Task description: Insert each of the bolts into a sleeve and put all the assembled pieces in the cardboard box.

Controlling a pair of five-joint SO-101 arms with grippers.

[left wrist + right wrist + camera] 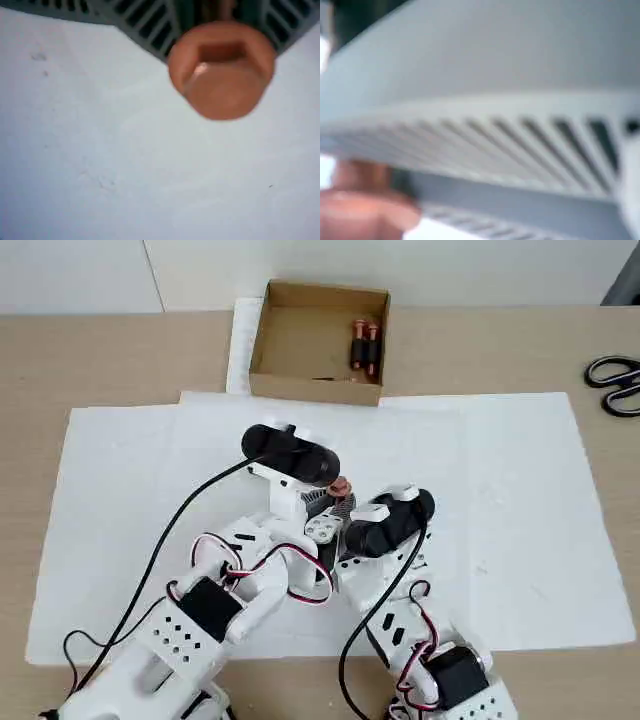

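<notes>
Bolt [221,70] blurred between left hand [328,498] and right hand [347,512]; grips hidden, cannot tell.

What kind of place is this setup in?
Likely a robotics lab or hobby workbench: a wooden table covered with white paper, two white robot arms with exposed wiring working over it, and a small cardboard box set out for parts.

No writing, label, number or sign could be read in any view. The box [315,388], the paper [500,520], the scissors [615,380] and the bolt [222,70] carried no marking that could be made out.
</notes>
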